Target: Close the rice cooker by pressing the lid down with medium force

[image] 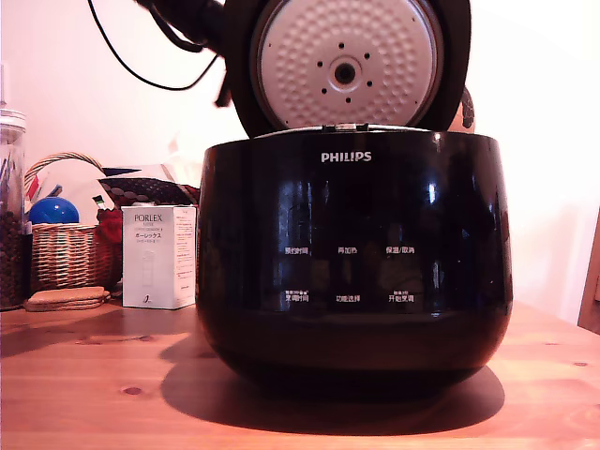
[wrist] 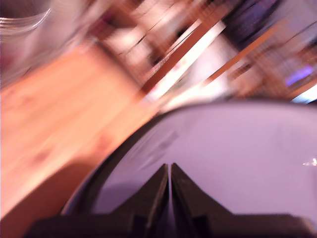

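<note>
glossy black fills most of what we see: the rice cooker (image: 354, 258) sits on the wooden table (image: 84, 384) with its philips logo and white button labels facing the exterior camera. its lid (image: 347, 64) stands raised above the back rim, tipped forward, the dimpled silver-white inner disc with its central hub turned toward us. in the wrist view, which is heavily smeared by blur, we see the gripper (wrist: 169, 171) with its two dark fingers pressed together, only a hairline slit between the tips and nothing pinched. just beyond and beneath those tips spreads the lid's broad smooth outer surface (wrist: 237, 153), its curved dark edge sweeping past; whether the tips touch it we cannot tell. farther out from the gripper lie the table and blurred clutter. in the exterior view a dark arm part (image: 183, 19) shows behind the lid, and a white porlex box (image: 159, 256) and a wicker basket (image: 64, 253) stand well apart from it
</note>
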